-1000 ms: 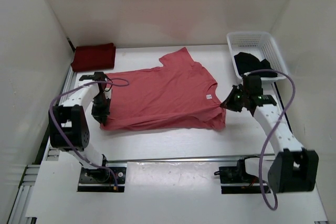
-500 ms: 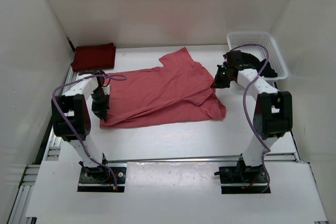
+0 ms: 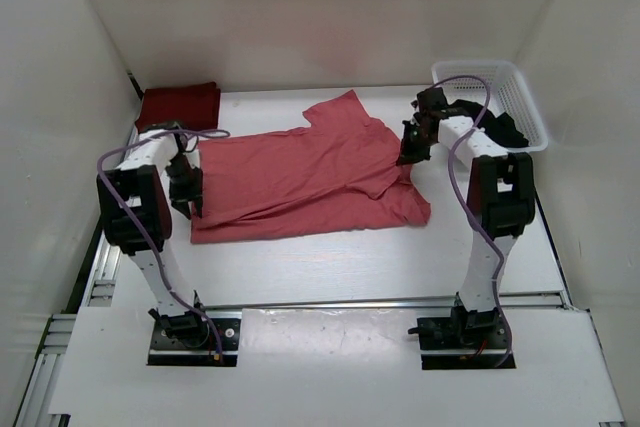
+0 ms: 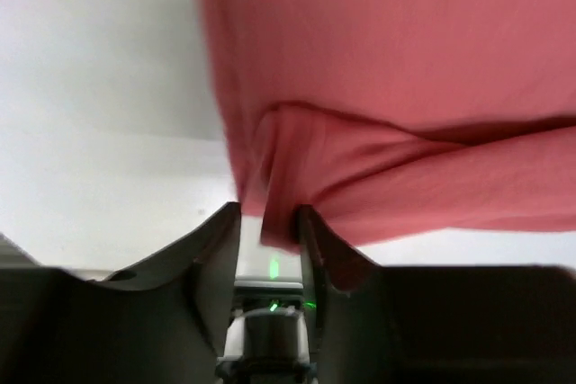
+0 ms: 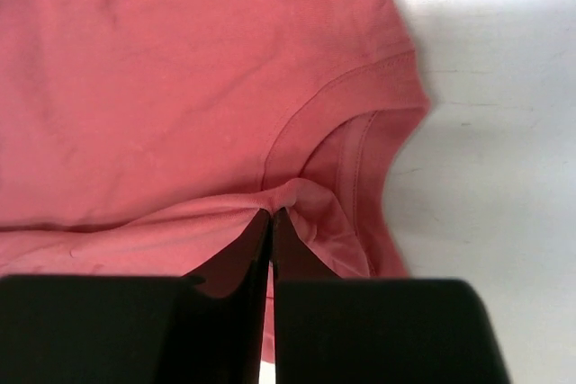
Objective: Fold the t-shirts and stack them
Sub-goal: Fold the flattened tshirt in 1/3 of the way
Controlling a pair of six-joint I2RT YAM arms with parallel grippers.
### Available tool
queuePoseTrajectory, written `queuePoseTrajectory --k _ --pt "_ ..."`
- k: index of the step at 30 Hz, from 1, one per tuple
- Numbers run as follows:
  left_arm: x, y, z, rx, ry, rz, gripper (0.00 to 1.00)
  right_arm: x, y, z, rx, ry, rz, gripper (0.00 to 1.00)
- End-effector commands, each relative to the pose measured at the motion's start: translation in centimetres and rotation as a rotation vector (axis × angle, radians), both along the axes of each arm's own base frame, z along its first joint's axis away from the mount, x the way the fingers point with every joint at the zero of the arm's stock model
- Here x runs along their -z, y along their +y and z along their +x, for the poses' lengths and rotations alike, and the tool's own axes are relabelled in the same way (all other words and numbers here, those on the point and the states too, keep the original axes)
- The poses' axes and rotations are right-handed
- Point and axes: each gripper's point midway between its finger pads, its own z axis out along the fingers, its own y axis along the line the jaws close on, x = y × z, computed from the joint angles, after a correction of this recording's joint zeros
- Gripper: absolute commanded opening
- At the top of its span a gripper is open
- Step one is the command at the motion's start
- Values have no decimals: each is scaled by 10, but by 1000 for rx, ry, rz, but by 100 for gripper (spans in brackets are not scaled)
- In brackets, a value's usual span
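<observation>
The left arm (image 3: 135,209) and the right arm (image 3: 497,197) have white links, black joints and purple cables (image 3: 190,134); the left end effector (image 4: 270,222) has dark fingers (image 4: 216,258).

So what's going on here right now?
Both arms are working the pink shirt, spread mid-table. The right hand is shut on cloth by the collar. The left hand has the opposite edge between its fingers, though I can't tell if it's gripping. A maroon shirt lies folded at the far left corner, and a black shirt sits in the basket.
</observation>
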Motion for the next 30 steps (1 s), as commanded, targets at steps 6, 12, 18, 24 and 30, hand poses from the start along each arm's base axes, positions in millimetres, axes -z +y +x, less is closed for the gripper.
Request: queuePoseTrajectory --k 6,12,18,24,30 --pt "-27 44 40 -217 -157 -152 66 -12 -9 30 39 -14 -45 29" --pt "-36 54 12 -237 -153 -79 67 -75 -12 32 55 -118 -12 62" --pt "-28 33 -28 -173 -175 -21 71 -77 -27 -34 55 -22 -56 100" --pt "-1 10 -30 -124 -142 -81 91 -26 -43 -98 98 97 -40 100" --pt "16 -3 -15 -40 -125 -54 94 17 -42 -118 109 183 4 100"
